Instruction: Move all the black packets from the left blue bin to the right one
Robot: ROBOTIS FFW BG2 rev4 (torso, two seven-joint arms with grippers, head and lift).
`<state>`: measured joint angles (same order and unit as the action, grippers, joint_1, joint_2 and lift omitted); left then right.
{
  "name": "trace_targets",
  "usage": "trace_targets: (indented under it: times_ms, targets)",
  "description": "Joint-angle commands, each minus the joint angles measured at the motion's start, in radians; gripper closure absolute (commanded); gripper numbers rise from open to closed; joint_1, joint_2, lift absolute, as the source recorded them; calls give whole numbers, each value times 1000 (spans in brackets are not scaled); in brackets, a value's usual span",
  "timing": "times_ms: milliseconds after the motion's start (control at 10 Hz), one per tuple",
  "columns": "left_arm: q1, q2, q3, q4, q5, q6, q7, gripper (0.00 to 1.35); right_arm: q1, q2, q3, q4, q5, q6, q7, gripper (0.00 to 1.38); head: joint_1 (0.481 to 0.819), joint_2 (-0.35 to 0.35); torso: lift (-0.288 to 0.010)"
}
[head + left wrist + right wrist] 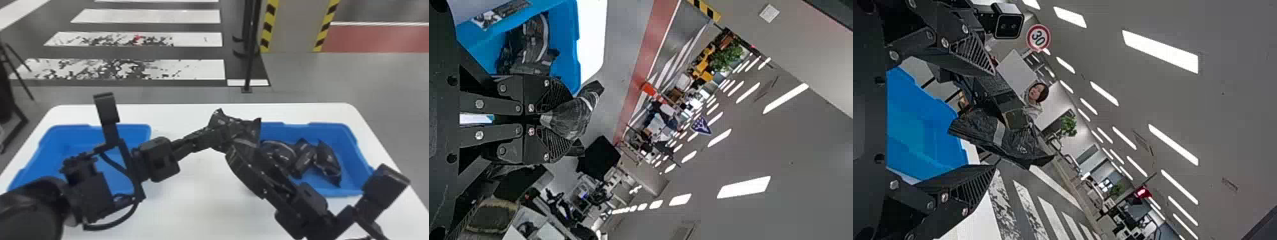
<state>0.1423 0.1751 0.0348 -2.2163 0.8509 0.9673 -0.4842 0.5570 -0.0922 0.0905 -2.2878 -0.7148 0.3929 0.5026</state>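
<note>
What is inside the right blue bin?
Several black packets lie inside the right blue bin. Its near left part cannot be seen, because the right arm covers it.

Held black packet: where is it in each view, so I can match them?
Head view: packet near the middle, beside the right bin.
Left wrist view: packet pinched at the left gripper.
Right wrist view: packet seen across the gap of the open right gripper.
Shared landmark: the left gripper.
</note>
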Motion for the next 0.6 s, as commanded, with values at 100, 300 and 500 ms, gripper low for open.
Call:
trace_targets:
  times_ms: [100, 300, 500]
  targets:
    - [2, 0, -25, -1, 23, -3, -2, 1202, -2, -1, 7, 19, -51, 0, -26, 1136, 695, -17, -154]
    - [0, 0, -27, -1, 30, -10, -4, 1202, 27, 2, 3, -23, -37, -27, -65, 1276, 695, -30, -154]
    - [5, -5, -25, -1, 44, -20, -1, 1193, 30, 2, 5, -23, -31, -35, -65, 1276, 695, -44, -154]
